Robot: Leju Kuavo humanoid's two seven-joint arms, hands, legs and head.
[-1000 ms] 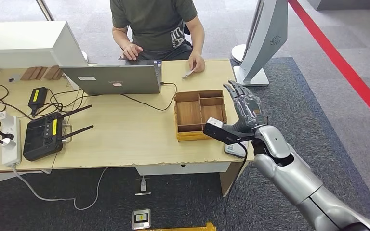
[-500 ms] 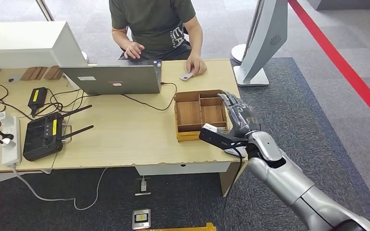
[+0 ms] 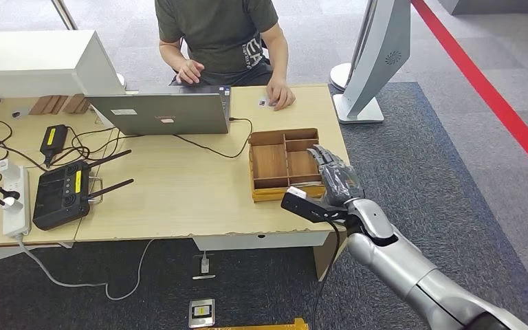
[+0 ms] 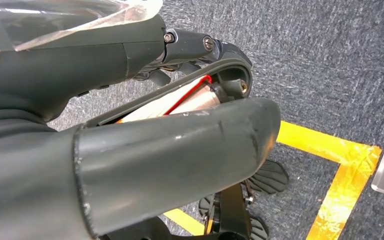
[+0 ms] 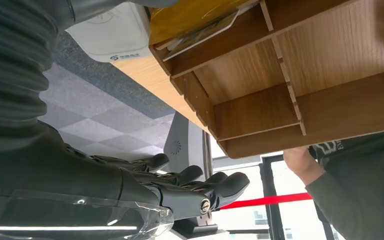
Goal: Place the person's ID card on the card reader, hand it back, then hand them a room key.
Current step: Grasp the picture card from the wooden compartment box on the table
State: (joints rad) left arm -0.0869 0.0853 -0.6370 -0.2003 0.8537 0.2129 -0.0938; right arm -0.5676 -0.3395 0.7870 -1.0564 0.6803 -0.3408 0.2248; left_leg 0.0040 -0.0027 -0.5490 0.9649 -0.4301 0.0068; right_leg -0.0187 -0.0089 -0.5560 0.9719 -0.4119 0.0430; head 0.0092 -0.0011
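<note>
**Right hand over the tray, ID card still up by the person**

Left side of the frame: a black controller and a laptop sit on the worktop. Top middle, the person's hand rests on the ID card at the far edge. Centre right, the wooden tray has the robot's right hand above its right edge, fingers stretched out and apart, holding nothing. The left hand hangs low, open and empty.
</note>
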